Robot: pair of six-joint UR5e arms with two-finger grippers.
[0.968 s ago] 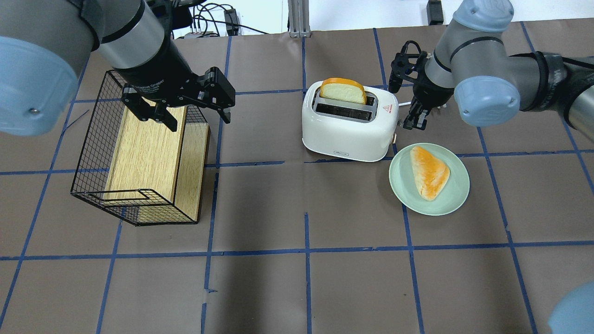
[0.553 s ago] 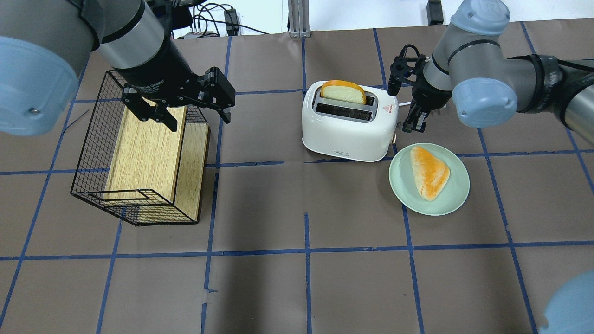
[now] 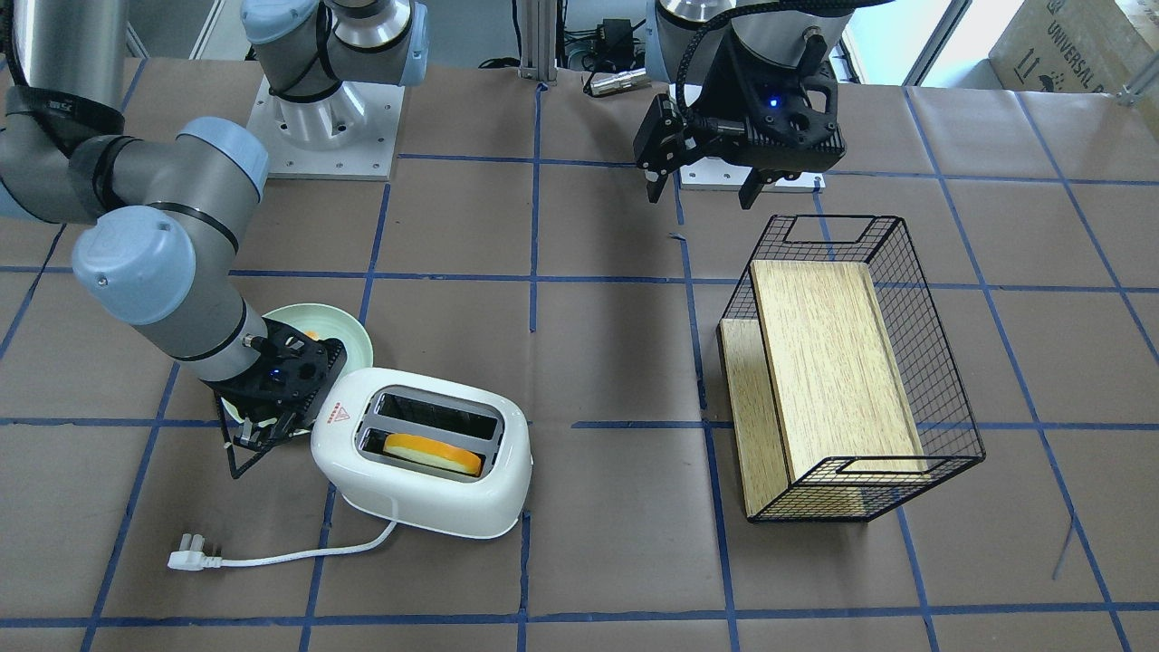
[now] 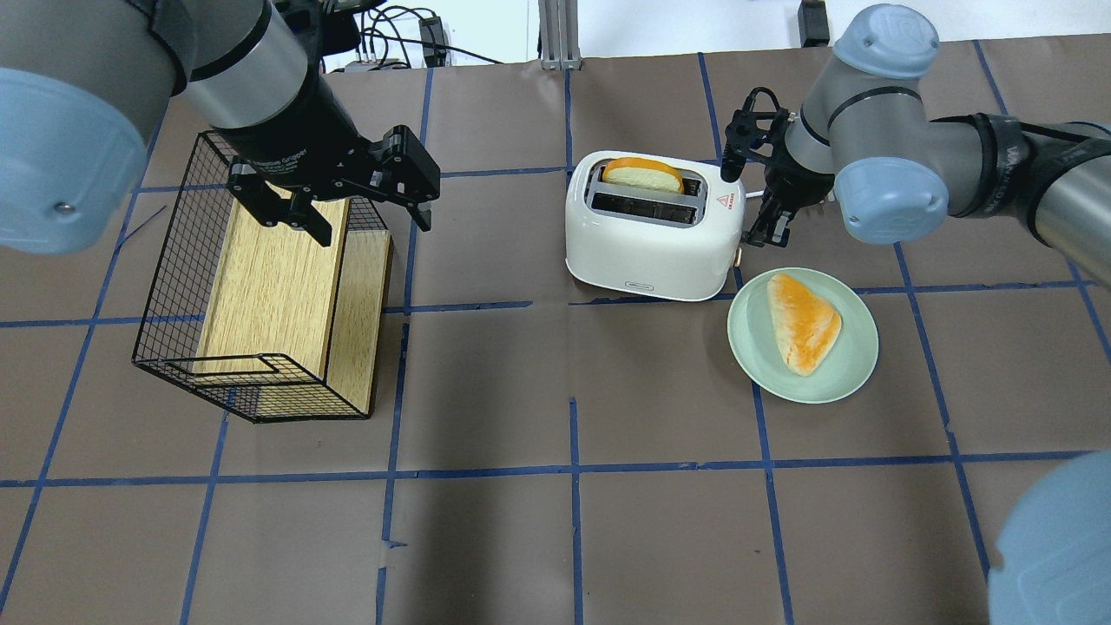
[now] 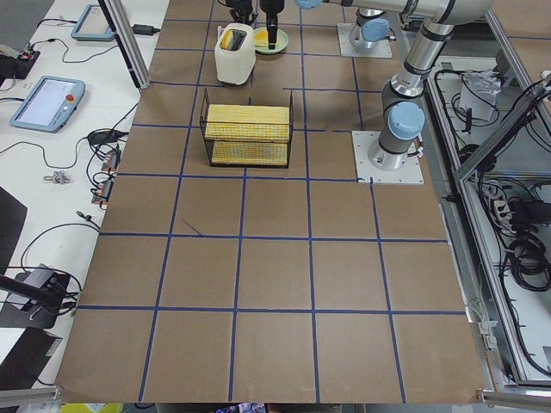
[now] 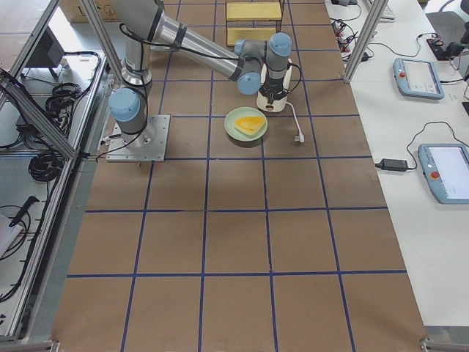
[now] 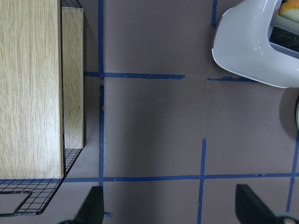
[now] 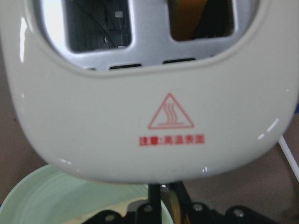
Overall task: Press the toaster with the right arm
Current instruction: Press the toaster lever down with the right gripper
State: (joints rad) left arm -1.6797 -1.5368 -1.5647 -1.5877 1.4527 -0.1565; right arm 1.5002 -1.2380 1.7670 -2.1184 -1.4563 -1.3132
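The white toaster point(image 4: 651, 239) stands mid-table, its red triangle mark facing the right wrist camera point(image 8: 170, 112). An orange-crusted bread slice point(image 4: 642, 176) sits low in its far slot, also in the front view point(image 3: 433, 455). My right gripper point(image 4: 764, 230) is shut, fingers pointing down against the toaster's right end by the small beige lever point(image 4: 739, 258); I cannot see whether they touch. It also shows in the front view point(image 3: 263, 426) and its wrist view point(image 8: 166, 191). My left gripper point(image 4: 373, 227) hangs open and empty over the wire basket's far end.
A pale green plate point(image 4: 855, 369) with a piece of bread point(image 4: 803, 321) lies just front-right of the toaster, under my right wrist. A black wire basket point(image 4: 169, 260) holding a wooden board point(image 4: 269, 278) stands at the left. The toaster's white plug point(image 3: 190, 561) lies behind it.
The bread slice has sunk lower into the far slot. My right arm has shifted slightly toward the toaster's end with the gripper going down. The left arm has not moved.
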